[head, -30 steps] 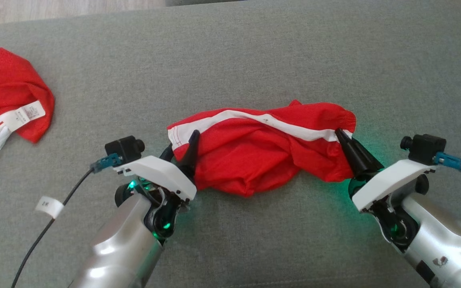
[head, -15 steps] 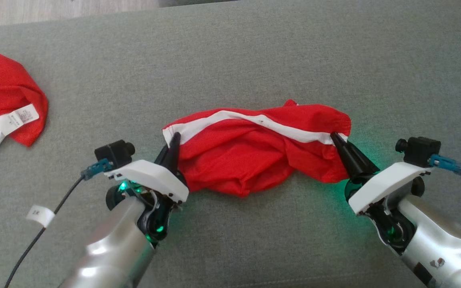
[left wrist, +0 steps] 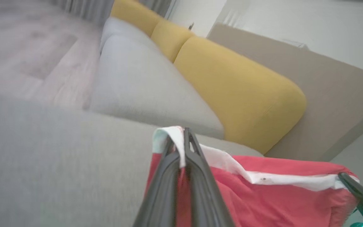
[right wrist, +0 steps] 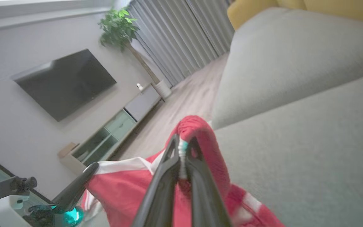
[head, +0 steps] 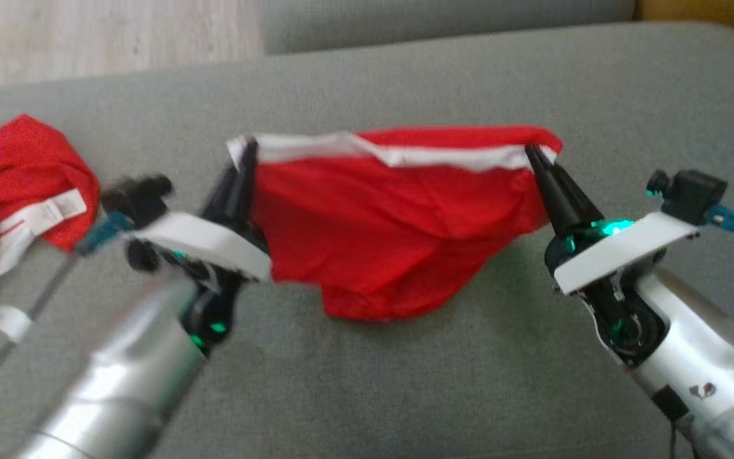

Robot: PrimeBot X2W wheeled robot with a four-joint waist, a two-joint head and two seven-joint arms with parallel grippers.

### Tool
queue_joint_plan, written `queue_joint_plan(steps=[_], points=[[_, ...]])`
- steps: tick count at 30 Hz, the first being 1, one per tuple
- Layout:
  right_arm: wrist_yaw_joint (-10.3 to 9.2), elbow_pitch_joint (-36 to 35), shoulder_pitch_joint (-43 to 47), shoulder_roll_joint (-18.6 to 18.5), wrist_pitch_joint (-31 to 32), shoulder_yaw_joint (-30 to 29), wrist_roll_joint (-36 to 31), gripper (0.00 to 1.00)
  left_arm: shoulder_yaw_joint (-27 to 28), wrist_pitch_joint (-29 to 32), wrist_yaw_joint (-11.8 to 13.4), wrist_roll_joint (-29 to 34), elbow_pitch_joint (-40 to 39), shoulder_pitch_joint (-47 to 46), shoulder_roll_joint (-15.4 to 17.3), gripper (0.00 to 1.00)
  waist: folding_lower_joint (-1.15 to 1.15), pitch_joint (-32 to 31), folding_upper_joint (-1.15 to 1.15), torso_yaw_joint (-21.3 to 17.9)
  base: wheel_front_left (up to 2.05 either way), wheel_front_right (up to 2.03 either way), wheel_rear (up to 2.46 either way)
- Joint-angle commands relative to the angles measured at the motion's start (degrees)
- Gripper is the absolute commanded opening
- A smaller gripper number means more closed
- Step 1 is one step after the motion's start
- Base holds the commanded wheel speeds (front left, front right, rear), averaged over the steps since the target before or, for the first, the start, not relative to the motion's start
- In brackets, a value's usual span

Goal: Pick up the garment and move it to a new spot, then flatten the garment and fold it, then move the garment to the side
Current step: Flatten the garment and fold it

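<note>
Currently the red mesh garment with white waistband (head: 392, 217) is stretched between both grippers over the grey fabric sofa cushion (head: 405, 382), mid head view. At its 9 o'clock corner the left gripper (head: 247, 152) is clenched on the waistband. At 3 o'clock the right gripper (head: 531, 153) is clenched likewise. A crumpled red-and-white cloth (head: 23, 178) lies far out at 9 o'clock, well apart.

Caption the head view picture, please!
Left gripper and right gripper hold the red garment stretched above the gray sofa.

Two garments were counted, the garment (head: 392, 236) and a second garment (head: 23, 166); two grippers, left gripper (head: 247, 156) and right gripper (head: 536, 156).
</note>
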Motion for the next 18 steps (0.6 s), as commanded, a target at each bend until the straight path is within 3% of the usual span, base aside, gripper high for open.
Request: queue_joint_plan(steps=[1, 9, 14, 18], points=[[0.22, -3.26, -2.62, -0.78, -0.78, -0.63, 0.1, 0.0, 1.88, -1.01, -0.34, 1.07, -3.34, -4.82, 3.78, 0.0, 0.0, -3.6, 0.0, 0.36, 0.0, 0.0, 0.0], [0.22, -11.58, -7.75, -5.91, 2.44, -4.89, 4.0, 0.0, 4.45, 0.17, 0.47, 4.9, -15.34, -11.27, 12.64, 0.0, 0.0, -10.25, 0.0, 2.07, 0.0, 0.0, 0.0], [0.22, -14.02, -10.37, -7.79, 6.78, -8.33, 5.68, 0.0, 5.61, 5.4, 4.34, 4.9, -23.86, -13.65, 16.94, 0.0, 0.0, -10.14, 0.0, 3.04, 0.0, 0.0, 0.0], [0.22, -11.27, -12.48, -7.17, 11.64, -9.41, 5.26, 0.0, 6.02, 9.07, 7.19, 4.36, -27.45, -14.21, 19.08, 0.0, 0.0, -7.89, 0.0, 3.28, 0.0, 0.0, 0.0]])
